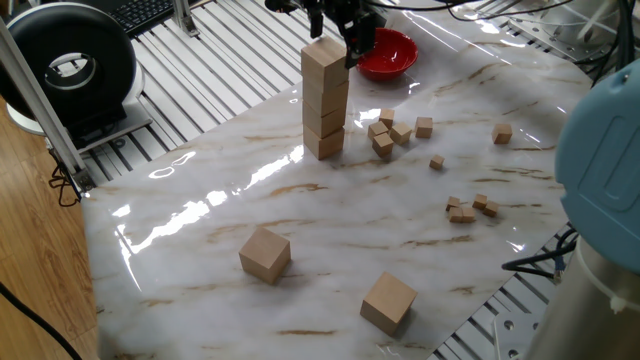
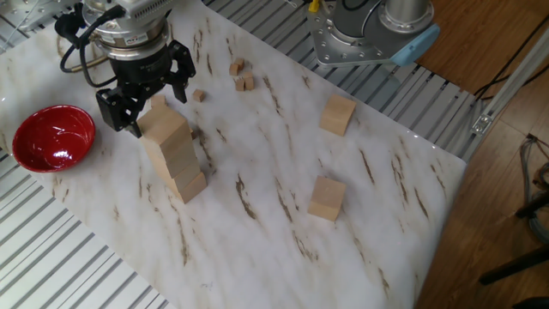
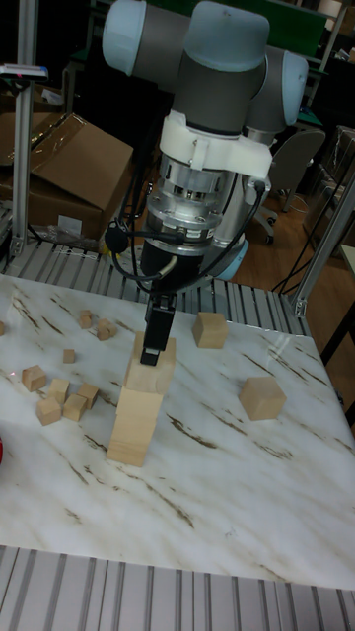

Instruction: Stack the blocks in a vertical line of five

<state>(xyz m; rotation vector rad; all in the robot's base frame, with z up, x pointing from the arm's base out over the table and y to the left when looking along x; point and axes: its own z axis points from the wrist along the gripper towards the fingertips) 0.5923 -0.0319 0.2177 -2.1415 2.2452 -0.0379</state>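
So the stack of blocks [image 1: 324,100] is four high right now, standing on the marble surface [image 2: 257,215], a bit uneven since the cubes are twisted slightly against each other. The tool [image 2: 144,96] sits right at the top block [image 2: 163,126], fingers [image 2: 110,110] spread wide on either side of it and not pinching anything as far as I can see. In the tall fixed view one finger [image 3: 154,340] hangs in front of the top cube, so I can't tell whether it's touching there.

Two more big blocks are loose. In the other fixed view one [image 2: 338,114] lies out at about 3 o'clock from the stack and the other [image 2: 327,198] at about 4 o'clock, both well apart from it.

A red bowl [image 2: 51,137] sits at roughly 9 o'clock from the stack in that same view. Lots of tiny wooden cubes [image 1: 387,133] are scattered near the stack's base, and another little cluster [image 1: 468,208] lies farther off.
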